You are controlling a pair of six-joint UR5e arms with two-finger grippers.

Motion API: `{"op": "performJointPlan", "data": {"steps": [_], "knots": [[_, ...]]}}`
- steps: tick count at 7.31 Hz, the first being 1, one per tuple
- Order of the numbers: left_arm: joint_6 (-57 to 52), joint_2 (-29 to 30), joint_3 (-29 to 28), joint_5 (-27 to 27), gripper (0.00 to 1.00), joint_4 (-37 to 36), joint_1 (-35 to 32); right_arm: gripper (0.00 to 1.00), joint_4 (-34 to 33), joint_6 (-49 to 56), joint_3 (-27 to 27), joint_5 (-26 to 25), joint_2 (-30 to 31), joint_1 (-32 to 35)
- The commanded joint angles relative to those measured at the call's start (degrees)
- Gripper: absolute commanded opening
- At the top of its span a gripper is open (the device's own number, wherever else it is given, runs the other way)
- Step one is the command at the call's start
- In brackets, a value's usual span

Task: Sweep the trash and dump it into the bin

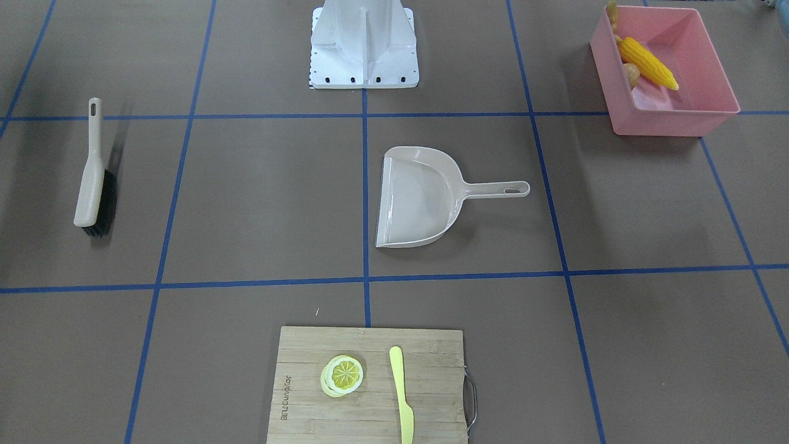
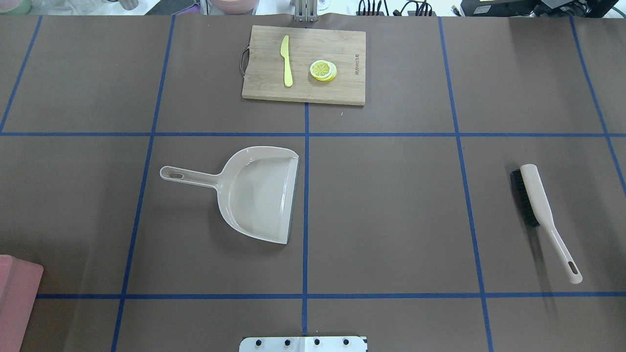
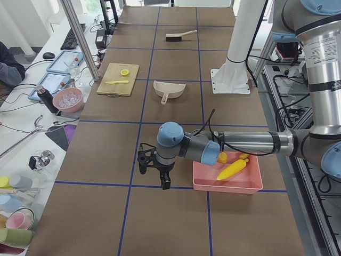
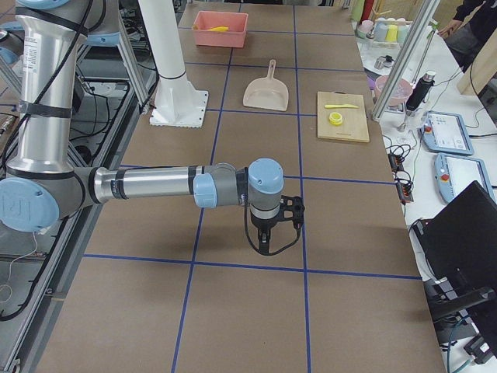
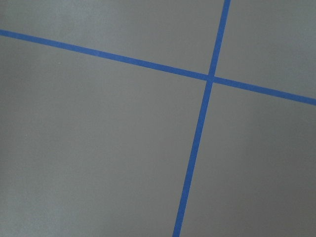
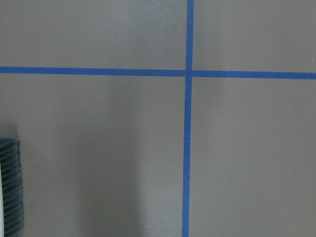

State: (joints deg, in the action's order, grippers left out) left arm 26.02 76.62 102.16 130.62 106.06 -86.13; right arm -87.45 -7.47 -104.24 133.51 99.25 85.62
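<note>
corn cob inside bin (dustpan apart)

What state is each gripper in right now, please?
Left gripper: open and empty, above the table.
Right gripper: open and empty too.

From my console I count one pink bin, out at eight o'clock on the overhead view. It holds three pieces of trash: one yellow corn cob, one rounded tan lump and one knobbly tan piece, the last two half hidden by the wall. I see one beige dustpan near the middle, one brush at four o'clock, and one wooden cutting board at twelve. On the board are one yellow knife and one lemon slice; I cannot tell whether more are stacked beneath it. Two arms show, the left arm and the right arm, around one white pedestal.
</note>
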Motion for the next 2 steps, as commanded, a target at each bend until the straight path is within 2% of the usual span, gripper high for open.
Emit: {"op": "performJointPlan", "data": {"steps": [1,2], "knots": [[0.0,0.6,-0.4,0.1,0.99,-0.1,0.1,1.0,0.0,0.0,0.0,0.0,0.0,0.0],[0.0,0.6,-0.7,-0.2,0.99,-0.3,0.5,1.0,0.0,0.0,0.0,0.0,0.0,0.0]]}}
